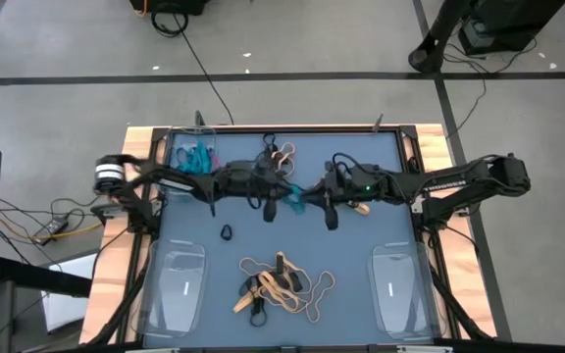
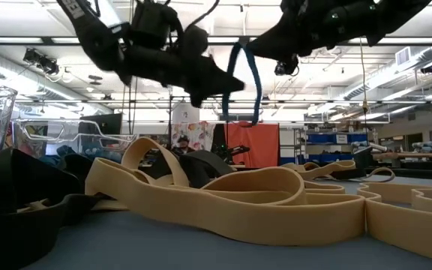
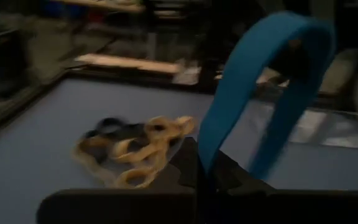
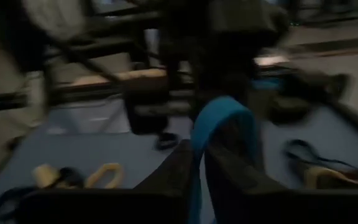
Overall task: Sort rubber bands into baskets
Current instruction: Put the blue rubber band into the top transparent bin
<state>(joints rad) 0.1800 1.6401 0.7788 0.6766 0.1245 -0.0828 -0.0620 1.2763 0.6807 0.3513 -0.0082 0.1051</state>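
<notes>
A teal-blue rubber band [image 1: 299, 203] hangs above the table's middle between my two grippers, the left shut on it and the right opening. My left gripper [image 1: 288, 199] reaches in from the table's left and my right gripper [image 1: 314, 196] from the right, their tips almost meeting. In the low view the band [image 2: 255, 82] hangs as a narrow loop, clear of the table. The baskets are clear trays: one at the far left [image 1: 192, 155] holds teal bands, and two stand at the near left [image 1: 179, 284] and near right [image 1: 395, 284]. My left gripper pinches the band's one end [image 3: 205, 163] between its two fingers, coming nearly level from the table's left. The rest of the loop [image 3: 278, 37] arches away past the fingertips, clear of the table. My right gripper has the band's other end [image 4: 196, 163] between its two fingers, coming nearly level from the table's right. The loop [image 4: 224, 115] stands out beyond the fingertips, off the table.
A pile of tan and black rubber bands [image 1: 282, 284] lies near the table's front edge. A single black band [image 1: 226, 232] lies left of centre. More black and tan bands [image 1: 278, 152] lie at the far edge, and a tan one [image 1: 361, 208] under the right arm.
</notes>
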